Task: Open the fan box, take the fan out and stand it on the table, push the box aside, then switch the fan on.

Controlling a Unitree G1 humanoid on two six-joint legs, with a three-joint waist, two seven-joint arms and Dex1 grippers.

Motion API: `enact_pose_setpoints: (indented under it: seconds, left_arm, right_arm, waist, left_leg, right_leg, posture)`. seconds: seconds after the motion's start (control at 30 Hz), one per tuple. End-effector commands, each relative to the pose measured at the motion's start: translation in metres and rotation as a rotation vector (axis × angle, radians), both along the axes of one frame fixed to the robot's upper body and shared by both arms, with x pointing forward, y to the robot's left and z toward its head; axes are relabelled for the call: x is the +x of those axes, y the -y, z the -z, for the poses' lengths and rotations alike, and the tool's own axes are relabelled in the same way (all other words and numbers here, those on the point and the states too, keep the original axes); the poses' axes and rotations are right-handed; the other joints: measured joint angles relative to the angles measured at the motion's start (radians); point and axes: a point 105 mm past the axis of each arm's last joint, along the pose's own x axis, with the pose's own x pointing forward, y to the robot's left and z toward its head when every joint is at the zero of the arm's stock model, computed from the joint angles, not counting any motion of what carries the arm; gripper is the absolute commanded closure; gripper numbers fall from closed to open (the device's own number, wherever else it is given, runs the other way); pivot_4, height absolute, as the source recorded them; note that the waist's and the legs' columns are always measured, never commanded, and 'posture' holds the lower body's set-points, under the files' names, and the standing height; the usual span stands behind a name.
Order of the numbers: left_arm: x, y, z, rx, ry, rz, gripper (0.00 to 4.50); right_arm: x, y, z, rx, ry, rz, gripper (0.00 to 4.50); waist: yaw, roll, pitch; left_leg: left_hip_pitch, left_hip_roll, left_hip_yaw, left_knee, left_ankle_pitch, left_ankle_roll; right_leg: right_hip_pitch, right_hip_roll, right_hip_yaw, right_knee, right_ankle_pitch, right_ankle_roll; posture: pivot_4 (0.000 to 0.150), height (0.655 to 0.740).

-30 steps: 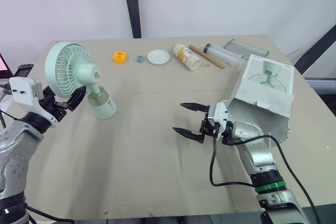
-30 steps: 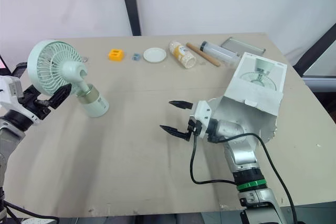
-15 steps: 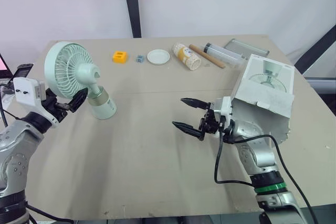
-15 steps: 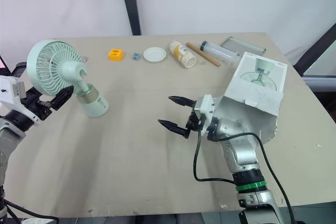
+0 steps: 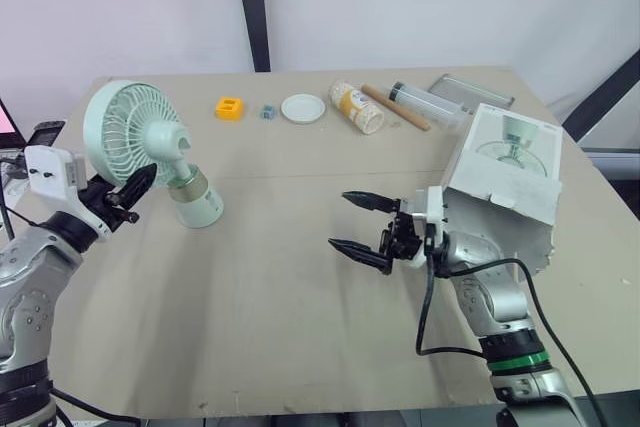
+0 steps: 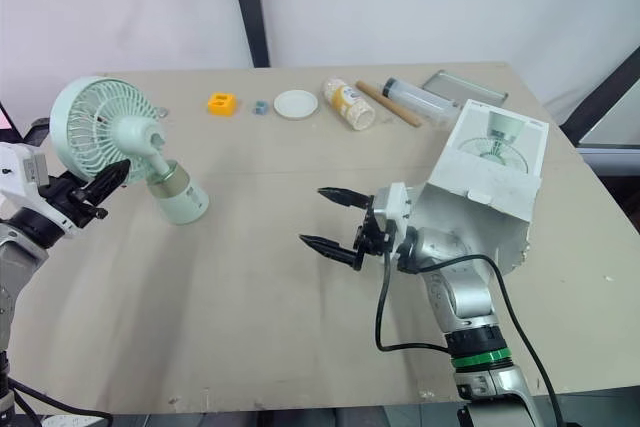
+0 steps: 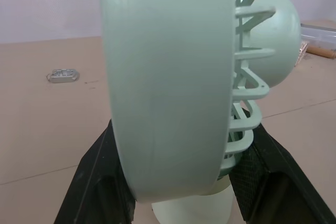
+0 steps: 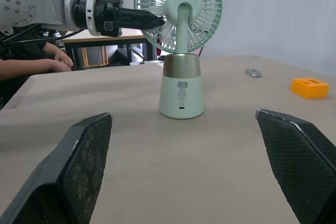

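Very little has changed in the last second. The left gripper (image 5: 140, 190) has turned slightly at the wrist, and its fingers (image 7: 100, 182) stay spread wide on either side of the fan's (image 5: 130, 137) head. The fan stands upright on the table (image 5: 250, 327), its base just ahead of that gripper. The right gripper (image 5: 337, 219) has risen a little and settled back. It hovers wide open and empty, with the box (image 5: 505, 182) just behind its wrist and the fan well ahead of its tips. This suggests the fan is out and standing and the box is off to the side, so only the switching on is left.

Whether the left fingers press the head or merely flank it is hard to make out. No switch can be picked out on the fan, and the right arm hides the box's open end.
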Motion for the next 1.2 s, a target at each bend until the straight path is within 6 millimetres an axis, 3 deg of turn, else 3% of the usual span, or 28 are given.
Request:
enact_pose_setpoints:
  seconds: [0.03,0.3,0.47,0.63,0.93,1.2]
  left_arm:
    - [-0.001,0.0,-0.012,0.03,0.043,0.013,2.7]
    - [0.0,0.002,-0.021,0.04,0.076,0.017,2.7]
    - [0.0,0.019,-0.036,0.051,0.131,0.074,2.7]
    - [0.002,0.055,-0.044,0.062,0.155,0.183,2.7]
    - [-0.001,0.128,-0.042,0.034,0.15,0.377,2.7]
    - [-0.003,0.15,-0.034,0.015,0.118,0.416,2.7]
  right_arm:
    - [-0.005,0.001,-0.017,0.032,0.075,-0.019,0.0]
    - [-0.001,0.001,-0.017,-0.015,0.117,0.013,0.0]
    - [0.002,-0.004,-0.02,-0.037,0.086,0.036,0.0]
    - [-0.002,-0.016,-0.028,-0.076,0.081,0.037,0.0]
    - [0.011,-0.029,-0.042,-0.085,0.022,0.174,0.0]
    - [0.016,-0.035,-0.049,-0.073,0.012,0.253,0.0]
  waist:
    - [0.0,0.0,0.0]
    - [0.0,0.0,0.0]
    - [0.0,0.0,0.0]
    - [0.0,0.0,0.0]
    - [-0.001,-0.001,0.0]
    - [-0.004,-0.001,0.0]
  left_leg:
    - [0.0,0.0,0.0,0.0,0.0,0.0]
    - [0.0,0.0,0.0,0.0,0.0,0.0]
    - [-0.002,0.0,0.0,0.0,0.0,0.0]
    - [-0.008,-0.001,-0.001,0.004,0.0,0.0]
    - [-0.008,-0.001,-0.002,0.005,0.0,0.0]
    - [-0.008,-0.001,-0.001,0.006,0.0,0.0]
  right_leg:
    - [0.0,0.0,0.0,0.0,0.0,0.0]
    - [0.0,0.0,0.0,0.0,0.0,0.0]
    - [-0.002,0.0,0.0,0.001,0.0,0.0]
    - [-0.007,0.0,-0.001,0.003,0.0,0.0]
    - [-0.007,0.0,-0.002,0.005,0.0,0.0]
    - [-0.008,0.0,-0.001,0.008,0.0,0.0]
  posture:
    - [0.15,0.74]
    - [0.15,0.74]
    - [0.15,0.74]
    - [0.15,0.74]
    - [0.15,0.74]
    - [0.15,0.74]
